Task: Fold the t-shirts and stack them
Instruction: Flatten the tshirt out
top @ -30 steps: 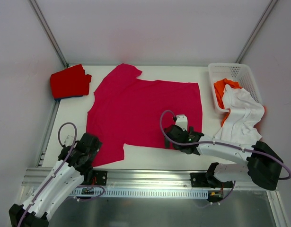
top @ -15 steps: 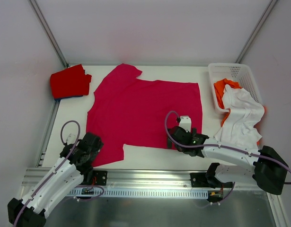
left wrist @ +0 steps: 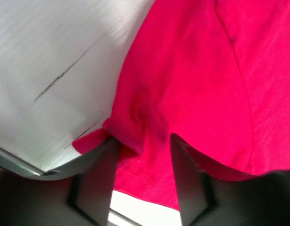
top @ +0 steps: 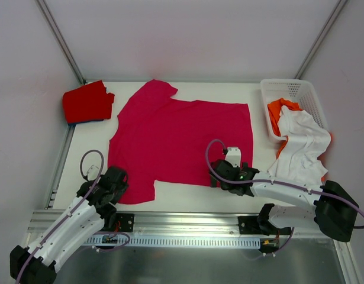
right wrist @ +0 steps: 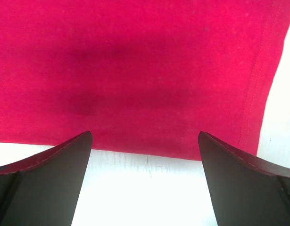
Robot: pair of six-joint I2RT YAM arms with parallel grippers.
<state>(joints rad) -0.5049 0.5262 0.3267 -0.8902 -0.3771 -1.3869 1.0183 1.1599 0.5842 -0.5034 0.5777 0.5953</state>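
One large crimson-pink t-shirt (top: 182, 136) lies spread flat in the middle of the desk (top: 87, 154), sleeves to the left and hem to the right.

At the shirt's near left sleeve sits the left tool (left wrist: 142, 141). From overhead its tips are hidden under its own body. The wrist camera shows its fingers (left wrist: 100, 179) about half closed on either side of a raised ridge of crimson cloth at the sleeve's edge. Whether they actually pinch that ridge is hard to make out.

At the shirt's near edge, close to its right-hand corner, the right tool (right wrist: 144, 141) is spread as wide as it goes. One finger (right wrist: 50, 174) is on each side of a flat stretch of the edge, and it has hold of nothing.

Off the shirt's far left sleeve, in the desk's corner, lies a folded red t-shirt (top: 87, 102). A thin blue sliver (top: 92, 121) peeks from under its near side, too little to make out.

Right of the shirt's hem stands a white lattice basket (top: 288, 87). An orange t-shirt (top: 278, 109) is bunched inside it. A white t-shirt (top: 303, 145) spills from it over the near rim towards the right arm, covering that rim and much of the orange cloth.
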